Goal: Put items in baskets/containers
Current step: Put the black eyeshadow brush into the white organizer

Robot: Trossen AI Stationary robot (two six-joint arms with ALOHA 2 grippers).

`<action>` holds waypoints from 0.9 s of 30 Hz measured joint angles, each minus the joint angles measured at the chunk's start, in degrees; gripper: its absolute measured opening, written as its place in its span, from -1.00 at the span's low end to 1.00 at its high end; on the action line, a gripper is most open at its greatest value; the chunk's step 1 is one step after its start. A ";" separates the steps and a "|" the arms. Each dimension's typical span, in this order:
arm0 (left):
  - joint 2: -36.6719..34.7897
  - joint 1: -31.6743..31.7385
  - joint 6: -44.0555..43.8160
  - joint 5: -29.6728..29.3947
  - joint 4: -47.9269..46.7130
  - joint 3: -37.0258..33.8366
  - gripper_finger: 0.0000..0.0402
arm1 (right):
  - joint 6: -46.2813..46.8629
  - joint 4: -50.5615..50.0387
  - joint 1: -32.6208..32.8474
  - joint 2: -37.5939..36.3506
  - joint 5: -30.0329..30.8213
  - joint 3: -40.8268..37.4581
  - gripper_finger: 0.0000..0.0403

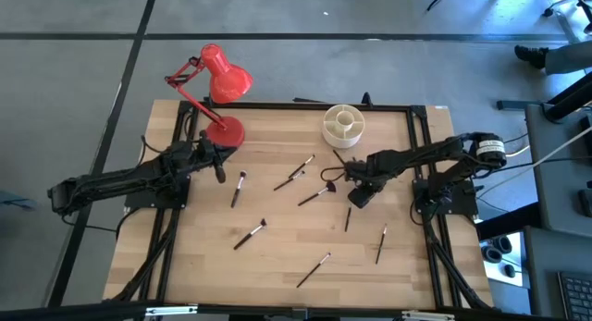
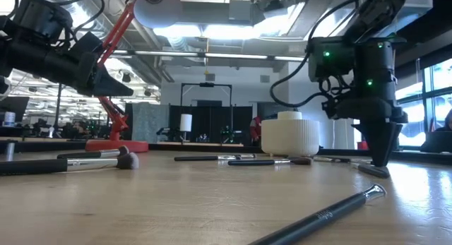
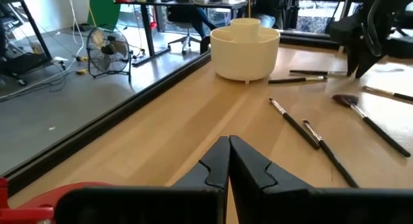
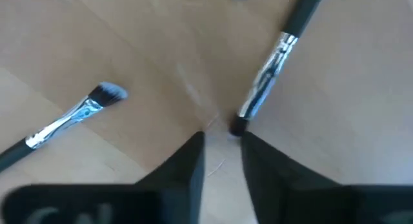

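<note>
Surface: pale wooden table (image 1: 277, 265) in a black frame, on a grey floor; open office space beyond.

Left side, high view:
- Left gripper (image 1: 220, 171), near the table's far-left part, just beside the red desk lamp's (image 1: 225, 79) round base. Fingers pressed together, holding nothing; in the left wrist view the 2 dark fingers (image 3: 219, 166) meet in one point aimed toward the organiser.
- Brush 1 (image 1: 238, 188): long axis nearly front-to-back, slightly tilted, bristle end toward the far edge.
- Brush 2 (image 1: 251, 233): diagonal, dark bristle end up-right, handle toward the near left.

Centre:
- Brush 3 (image 1: 294, 175): diagonal, running from near left to far right; a second brush seems to lie along or across it, not separable.
- Brush 4 (image 1: 315, 195): diagonal, broad dark bristle end toward the right gripper.
- Brush 5 (image 1: 314, 269): diagonal, near the front edge, pale tip up-right.
- Round cream-white organiser (image 1: 343, 124): far edge, upright, inner dividers and central ring visible; contents cannot be told.

Right side:
- Right gripper (image 1: 355, 199), pointing down at the table, fingers spread a little, holding nothing. In the right wrist view a brush (image 4: 271, 62) ends just at the gap between the fingertips; another brush (image 4: 71, 121) lies apart.
- Brush 6 (image 1: 348, 218): short dark, nearly front-to-back, just in front of the right gripper.
- Brush 7 (image 1: 380, 243): nearly front-to-back, slightly tilted.
</note>
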 joint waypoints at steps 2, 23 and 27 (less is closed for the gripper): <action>0.00 0.00 0.02 0.00 0.31 0.00 -0.97 | -0.30 -0.19 -0.27 0.02 0.23 -0.03 -0.80; 0.26 0.00 -0.04 0.43 0.33 0.00 -0.97 | -4.93 -14.54 -1.03 0.22 4.99 8.04 -0.72; 0.24 0.00 -0.07 1.33 0.35 0.00 -0.97 | -3.10 -14.28 -2.02 0.22 10.25 8.07 -0.42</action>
